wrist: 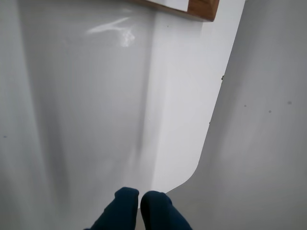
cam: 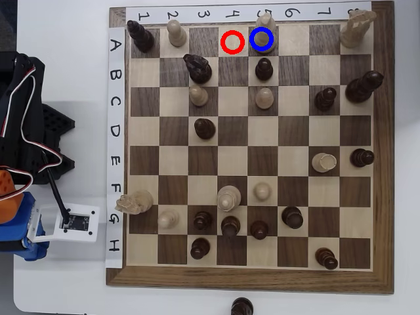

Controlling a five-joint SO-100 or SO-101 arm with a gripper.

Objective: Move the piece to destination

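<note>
In the overhead view the piece (cam: 263, 33), cream with a small round head, stands on the destination (cam: 252, 47), the dark square in row A marked with a blue ring. In the wrist view my gripper (wrist: 139, 200) shows at the bottom edge. Its two dark blue fingertips (wrist: 122, 203) touch each other with nothing between them, above bare white table. The arm (cam: 23, 125) sits folded off the board's left side, far from the piece. The wrist view does not show the piece.
A red ring (cam: 231, 41) marks the light square left of the blue one. Dark and cream pieces are scattered over the chessboard (cam: 387, 164); a dark pawn (cam: 264, 67) stands right below the piece. In the wrist view the board corner (wrist: 201, 9) is at the top and the table edge (wrist: 211, 129) to the right.
</note>
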